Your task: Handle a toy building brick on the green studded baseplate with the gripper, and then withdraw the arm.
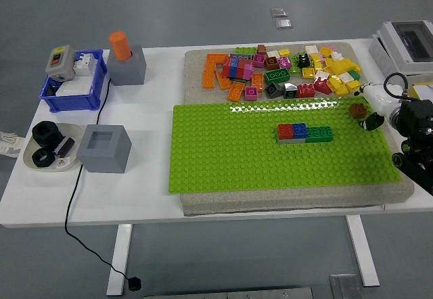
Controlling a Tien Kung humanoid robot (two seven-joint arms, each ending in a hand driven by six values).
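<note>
Spanning the table's (155,204) right half, the baseplate (270,157) carries a red-blue-green brick row (304,132) mid-plate. At its far-right edge the open right hand (369,113) is beside a brown brick (358,111), so only withdrawal apparently remains.

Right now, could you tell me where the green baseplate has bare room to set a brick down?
The green baseplate is bare left of and in front of the short brick row. Behind it, the loose brick pile is crowded. The right hand hovers at the right edge.

bright, even overhead light | glare on baseplate (284,107) far edge | soft shadows
</note>
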